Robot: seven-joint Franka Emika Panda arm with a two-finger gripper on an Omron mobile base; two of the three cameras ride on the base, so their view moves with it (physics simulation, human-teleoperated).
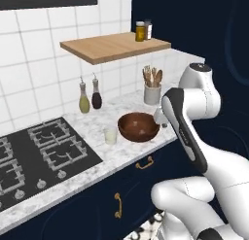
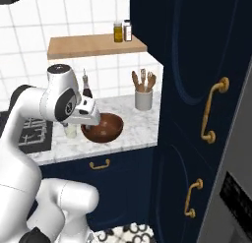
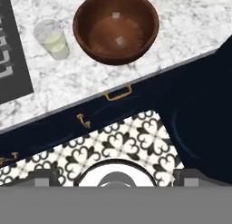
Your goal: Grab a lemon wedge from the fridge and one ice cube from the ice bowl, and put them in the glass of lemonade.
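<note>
The dark-brown ice bowl point(image 1: 138, 126) point(image 2: 103, 127) point(image 3: 116, 26) sits near the front of the marble counter, with two ice cubes point(image 3: 120, 41) inside. The glass of lemonade point(image 1: 111, 135) point(image 2: 72, 132) point(image 3: 52, 38) stands just left of it. My gripper point(image 2: 78, 124) point(image 3: 116, 180) hangs above the counter's front edge, beside the bowl and pointing down. Its fingertips point(image 3: 45, 177) stand wide apart with nothing between them, so it is open. The grey fridge point(image 2: 236, 153) shows at the far right, doors shut. The lemon wedge is out of view.
A white utensil crock point(image 1: 152, 93) point(image 2: 143, 99) and two bottles point(image 1: 90, 95) stand at the counter's back. The gas stove point(image 1: 34, 156) lies left. A wooden shelf point(image 1: 114, 45) hangs above. A tall navy cabinet point(image 2: 192, 89) separates counter and fridge. Patterned floor point(image 3: 122, 137) lies below.
</note>
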